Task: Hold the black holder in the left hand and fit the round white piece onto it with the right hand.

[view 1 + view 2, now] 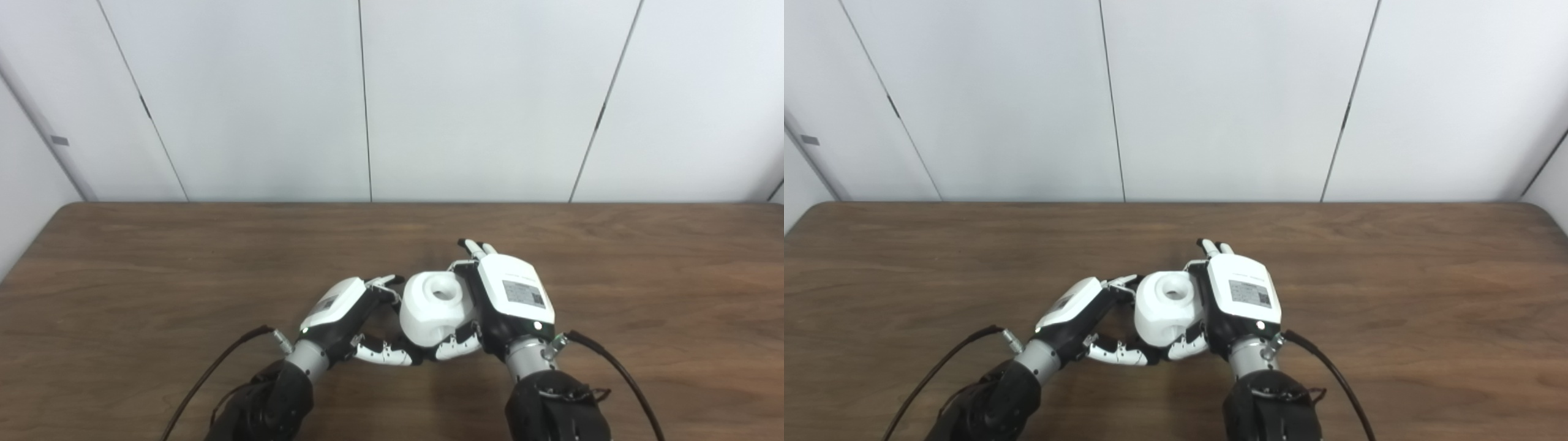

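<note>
Cupping from the left, my left hand (343, 315) curls under the round white piece (433, 309), smooth glossy plastic with a top hole; my right hand (505, 300) clamps it above the wood-grain table (153, 269). Black holder hidden.

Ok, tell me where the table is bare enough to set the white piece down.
Bare table lies left of the left hand, right of the right hand, and behind both toward the wall. It is crowded around the round white piece between them.
</note>
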Controlling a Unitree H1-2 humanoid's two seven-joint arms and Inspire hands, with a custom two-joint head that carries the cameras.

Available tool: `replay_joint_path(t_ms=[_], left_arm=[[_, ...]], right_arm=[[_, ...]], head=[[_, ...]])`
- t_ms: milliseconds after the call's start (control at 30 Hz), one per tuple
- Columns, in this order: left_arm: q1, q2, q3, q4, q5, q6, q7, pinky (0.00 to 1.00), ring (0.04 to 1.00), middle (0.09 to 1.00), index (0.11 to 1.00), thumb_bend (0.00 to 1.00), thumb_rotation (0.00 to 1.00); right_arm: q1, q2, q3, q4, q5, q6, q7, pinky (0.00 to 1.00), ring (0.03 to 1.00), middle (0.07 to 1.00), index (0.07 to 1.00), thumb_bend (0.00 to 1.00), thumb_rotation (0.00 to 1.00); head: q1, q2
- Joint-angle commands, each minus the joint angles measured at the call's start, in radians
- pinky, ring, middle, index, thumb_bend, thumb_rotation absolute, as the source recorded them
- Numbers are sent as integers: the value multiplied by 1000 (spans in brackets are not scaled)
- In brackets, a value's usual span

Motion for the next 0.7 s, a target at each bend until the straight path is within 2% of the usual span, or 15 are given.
replay_joint_path(t_ms=[0,200,433,667], left_arm=[[-23,-1,5,-30,2,-25,27,1000,961,938,478,514,46],[-21,-2,2,-32,7,-27,32,996,957,935,478,514,46],[-21,-6,1,-32,4,-21,30,1000,958,938,478,515,47],[-22,-15,0,-33,10,-13,32,999,959,936,478,515,46]], right_arm=[[-10,1,14,-9,-38,-39,-76,620,930,919,483,509,141],[0,-7,20,-21,-66,-63,-102,639,949,930,483,508,138],[22,-27,22,-25,-46,-107,-135,649,954,928,482,511,137],[35,-31,12,-24,-25,-119,-139,663,952,920,481,512,136]], head=[[-1,0],[-4,4],[3,3],[10,3]])
